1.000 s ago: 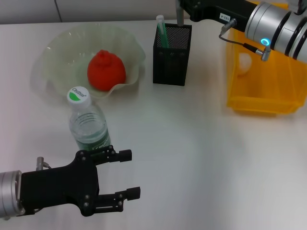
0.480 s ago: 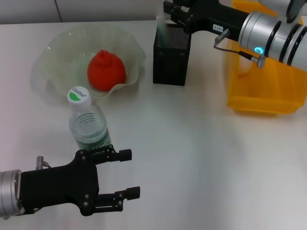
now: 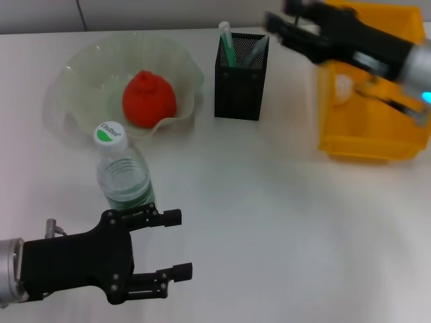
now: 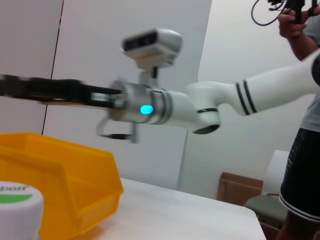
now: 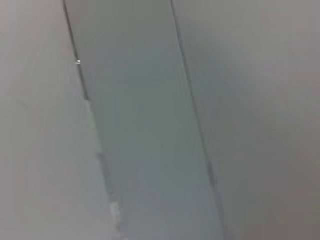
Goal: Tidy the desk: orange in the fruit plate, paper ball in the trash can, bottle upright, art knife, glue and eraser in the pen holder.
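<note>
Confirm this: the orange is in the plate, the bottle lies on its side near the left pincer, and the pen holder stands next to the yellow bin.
One thing is wrong: the bottle stands upright, cap up, as the head view shows. The rest holds: the orange is in the plate, the left pincer is near the bottle, and the pen holder stands next to the yellow bin.

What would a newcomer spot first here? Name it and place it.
The red-orange fruit in the pale wavy plate at the far left, then the yellow bin at the far right with the right gripper blurred above it. Near the front, the open left gripper sits beside an upright bottle.
</note>
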Motion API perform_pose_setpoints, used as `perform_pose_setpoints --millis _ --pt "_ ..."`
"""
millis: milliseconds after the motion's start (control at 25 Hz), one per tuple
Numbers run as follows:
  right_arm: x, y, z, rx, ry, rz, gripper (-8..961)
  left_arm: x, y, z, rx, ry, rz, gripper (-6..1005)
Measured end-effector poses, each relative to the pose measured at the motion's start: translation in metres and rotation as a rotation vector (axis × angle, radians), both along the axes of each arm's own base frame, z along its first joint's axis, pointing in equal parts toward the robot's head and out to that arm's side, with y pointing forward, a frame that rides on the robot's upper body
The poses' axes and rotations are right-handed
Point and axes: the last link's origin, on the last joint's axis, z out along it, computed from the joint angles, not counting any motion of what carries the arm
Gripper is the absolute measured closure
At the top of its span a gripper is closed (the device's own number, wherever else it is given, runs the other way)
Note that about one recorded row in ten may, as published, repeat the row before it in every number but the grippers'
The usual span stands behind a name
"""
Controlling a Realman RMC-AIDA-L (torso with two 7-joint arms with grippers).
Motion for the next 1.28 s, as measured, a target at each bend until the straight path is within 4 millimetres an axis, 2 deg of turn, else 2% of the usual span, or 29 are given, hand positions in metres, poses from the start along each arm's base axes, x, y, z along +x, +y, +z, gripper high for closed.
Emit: perform_pose_setpoints --millis 40,160,200,240,280,400,480,640,1280 --pt "0.012 -0.028 0.014 -0.061 -0.011 0.036 463 0.0 0.0 0.002 0.001 0.0 -0.003 215" --pt "0.03 -0.076 0.025 -0.157 -0.07 0.139 384 -0.001 -0.001 0.003 0.003 0.002 -0.002 215" --pt "0.03 -0.076 0.025 -0.157 -0.07 0.139 358 -0.001 -0.001 0.003 0.003 0.002 -0.002 215" --pt "0.043 -0.103 0.03 -0.189 -0.098 0.201 332 -0.002 -0.001 0.004 0.009 0.006 -0.003 215" --pt "0.043 -0.103 0.03 -0.189 -0.098 0.201 306 -0.002 -0.001 0.004 0.009 0.007 -0.003 215" --pt "0.058 -0.134 0.021 -0.253 -0.105 0.27 228 -0.002 0.001 0.004 0.012 0.015 -0.01 215" --pt "0.062 -0.145 0.011 -0.286 -0.093 0.291 184 -0.002 0.001 0.004 0.011 0.018 -0.012 215" --pt "0.066 -0.151 -0.008 -0.329 -0.08 0.299 112 -0.003 -0.001 0.004 -0.003 0.023 -0.011 215" --pt "0.065 -0.144 -0.017 -0.371 -0.117 0.302 111 -0.005 -0.001 0.006 0.001 0.026 -0.008 215"
